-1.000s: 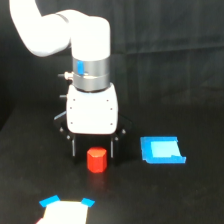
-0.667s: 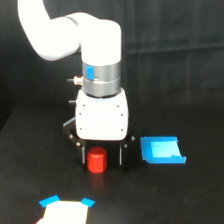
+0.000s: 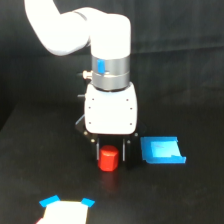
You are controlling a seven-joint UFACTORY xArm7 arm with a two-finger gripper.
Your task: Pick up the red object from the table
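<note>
The red object [image 3: 107,159], a small stubby red cylinder, stands on the black table [image 3: 30,170] just below the middle of the exterior view. My gripper [image 3: 110,155] hangs from the white arm right over it, and its dark fingers [image 3: 127,154] straddle the cylinder. A thin dark gap shows between the cylinder and the finger on the exterior view's right. The gripper looks open. The cylinder's top edge sits just under the white gripper body.
A flat blue square piece [image 3: 161,150] lies close to the fingers on the exterior view's right. A white piece with blue corners [image 3: 65,211] sits at the bottom edge, toward the left. A black backdrop rises behind the arm.
The arm has moved toward the exterior view's right. The fingers, which were already on both sides of the red object, now stand nearer each other. The red object has moved a little toward the right too.
</note>
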